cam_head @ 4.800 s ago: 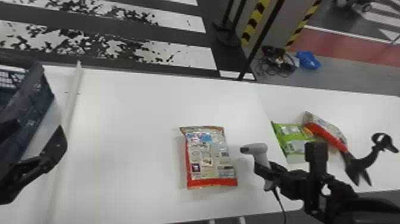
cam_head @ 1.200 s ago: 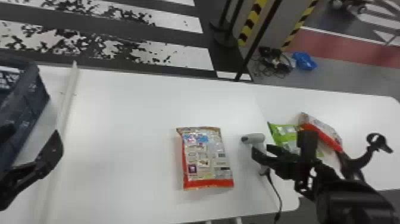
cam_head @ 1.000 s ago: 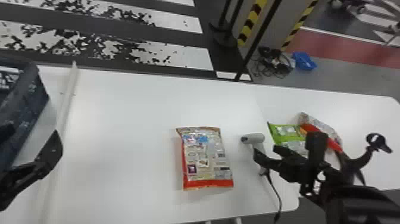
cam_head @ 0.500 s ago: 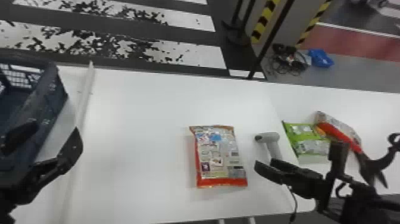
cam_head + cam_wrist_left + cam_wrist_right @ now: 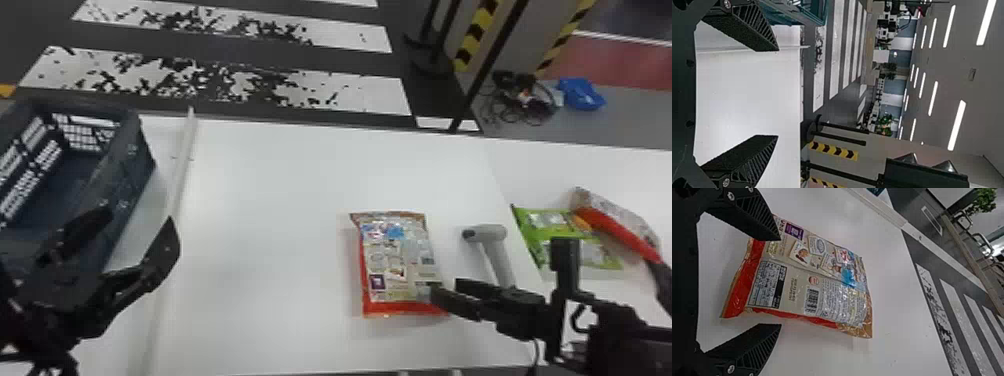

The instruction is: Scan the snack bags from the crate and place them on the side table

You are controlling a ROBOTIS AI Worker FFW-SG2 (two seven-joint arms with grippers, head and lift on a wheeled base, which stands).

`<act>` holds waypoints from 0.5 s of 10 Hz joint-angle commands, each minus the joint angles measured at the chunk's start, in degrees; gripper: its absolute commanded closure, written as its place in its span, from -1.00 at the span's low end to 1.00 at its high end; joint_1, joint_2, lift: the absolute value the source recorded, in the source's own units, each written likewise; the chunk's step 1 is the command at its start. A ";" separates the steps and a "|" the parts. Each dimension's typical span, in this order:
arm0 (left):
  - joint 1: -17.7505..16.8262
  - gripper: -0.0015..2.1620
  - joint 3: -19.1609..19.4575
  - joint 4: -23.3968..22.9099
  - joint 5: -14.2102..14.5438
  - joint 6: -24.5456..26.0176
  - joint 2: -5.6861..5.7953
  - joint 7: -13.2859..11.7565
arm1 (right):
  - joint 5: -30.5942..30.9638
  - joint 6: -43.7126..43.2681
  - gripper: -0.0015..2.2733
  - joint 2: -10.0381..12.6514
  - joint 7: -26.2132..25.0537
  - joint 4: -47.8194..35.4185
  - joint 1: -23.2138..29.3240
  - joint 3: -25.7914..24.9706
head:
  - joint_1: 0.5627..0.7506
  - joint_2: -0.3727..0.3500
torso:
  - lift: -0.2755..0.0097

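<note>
Jaws released, left and right; white table [image 5: 270,225] with striped floor [image 5: 360,95] beyond.

We see a smooth white table [image 5: 280,185] with a long pale raised strip [image 5: 181,170] along its left. Left of the strip we find a dark blue slatted plastic crate [image 5: 131,165]. Right of centre lies a flat red-and-silver snack bag [image 5: 397,255]; just right of it is a grey handheld scanner [image 5: 495,234]. On the adjoining white side table [image 5: 575,162], at right, a red-and-whitish bag [image 5: 617,227] overlaps a bright green bag [image 5: 542,225].
</note>
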 commanded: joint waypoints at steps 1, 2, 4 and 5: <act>0.52 -0.92 0.07 -0.27 0.10 -0.14 -0.15 -0.13 | 3.06 -0.16 -0.90 -0.29 -0.03 1.32 -1.24 2.74 | 0.41 -0.39 | 0.27; 0.79 -0.92 0.16 -0.36 0.18 -0.50 -0.15 -0.22 | 4.82 -0.86 -0.90 -0.38 -0.03 1.93 -1.60 3.97 | 0.41 -0.37 | 0.27; 1.31 -0.92 0.33 -0.62 0.45 -0.67 -0.15 -0.40 | 7.10 -2.97 -0.90 -0.29 -0.11 3.17 -2.04 5.20 | 0.41 -0.34 | 0.27; 1.58 -0.92 0.33 -0.71 0.53 -0.85 -0.15 -0.49 | 7.54 -3.15 -0.90 -0.38 -0.11 3.17 -2.04 5.64 | 0.41 -0.34 | 0.27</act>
